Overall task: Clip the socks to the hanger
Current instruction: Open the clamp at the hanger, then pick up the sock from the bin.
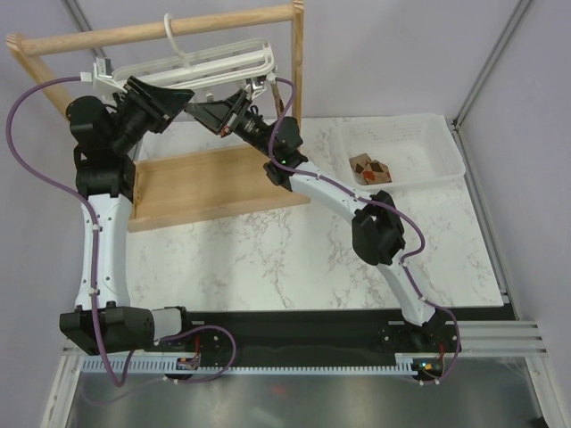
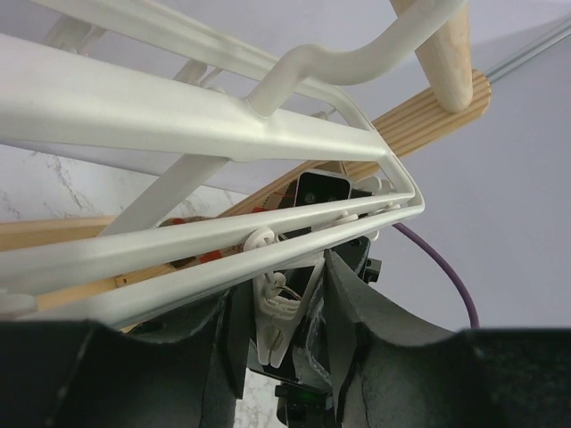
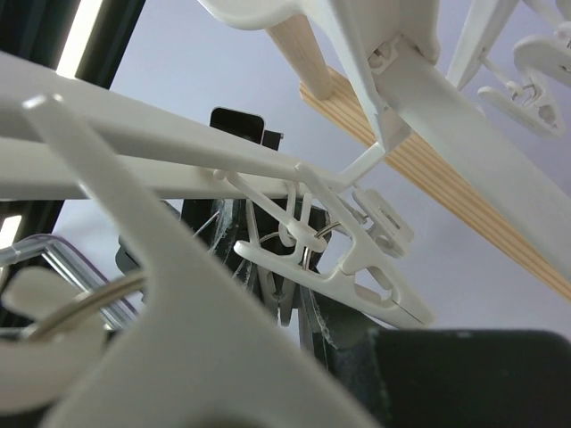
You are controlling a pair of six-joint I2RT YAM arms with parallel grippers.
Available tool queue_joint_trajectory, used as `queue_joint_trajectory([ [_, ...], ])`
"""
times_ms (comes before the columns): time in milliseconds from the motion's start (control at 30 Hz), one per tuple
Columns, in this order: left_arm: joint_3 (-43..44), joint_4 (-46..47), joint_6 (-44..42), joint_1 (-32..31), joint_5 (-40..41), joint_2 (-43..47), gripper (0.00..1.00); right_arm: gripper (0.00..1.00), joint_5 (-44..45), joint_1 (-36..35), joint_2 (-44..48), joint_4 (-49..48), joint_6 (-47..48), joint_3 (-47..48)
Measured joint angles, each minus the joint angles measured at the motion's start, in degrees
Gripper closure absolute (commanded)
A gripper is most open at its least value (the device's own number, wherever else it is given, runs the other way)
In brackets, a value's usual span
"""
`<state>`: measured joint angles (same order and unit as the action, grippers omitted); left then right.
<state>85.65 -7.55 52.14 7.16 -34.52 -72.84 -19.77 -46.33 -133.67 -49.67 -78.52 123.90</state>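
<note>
The white hanger [image 1: 205, 64] hangs by its hook from the wooden rack's top rod [image 1: 161, 31]. Both grippers are raised under its frame and face each other. In the left wrist view my left gripper [image 2: 284, 316] has its fingers still partly open around a dangling white clip [image 2: 275, 312]. My right gripper [image 3: 299, 303] is nearly shut with a thin white clip part [image 3: 287, 299] between its fingers, and a big clip hides much of that view. The tan argyle socks [image 1: 370, 168] lie in the white basket [image 1: 446, 147] at the right, far from both grippers.
The wooden rack has a flat base board [image 1: 214, 183] and an upright post [image 1: 297, 62] beside the right arm. Several other clips [image 3: 526, 85] dangle close around the right gripper. Marble tabletop [image 1: 268, 259] lies in front of the rack.
</note>
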Motion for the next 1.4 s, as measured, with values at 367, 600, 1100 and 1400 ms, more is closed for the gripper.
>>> queue_joint_trajectory([
  [367, 0.0, 0.22, 0.04, -0.17, 0.09, 0.02, 0.75, 0.91, 0.09, 0.11, 0.98, -0.74, -0.33, -1.64],
  [600, 0.0, 0.28, 0.04, -0.28, 0.02, 0.02, 0.81, 0.77, 0.07, 0.17, 1.29, -0.83, -0.37, -2.05],
  [1100, 0.0, 0.39, -0.02, -0.22, 1.42, 0.04, 0.98, 0.31, -3.8, 1.07, 6.36, 0.68, 1.92, -10.51],
  [1400, 0.0, 0.37, -0.07, -0.22, 1.51, 0.04, 0.98, 0.34, -6.91, 1.4, 21.97, 22.77, 18.91, -24.13],
])
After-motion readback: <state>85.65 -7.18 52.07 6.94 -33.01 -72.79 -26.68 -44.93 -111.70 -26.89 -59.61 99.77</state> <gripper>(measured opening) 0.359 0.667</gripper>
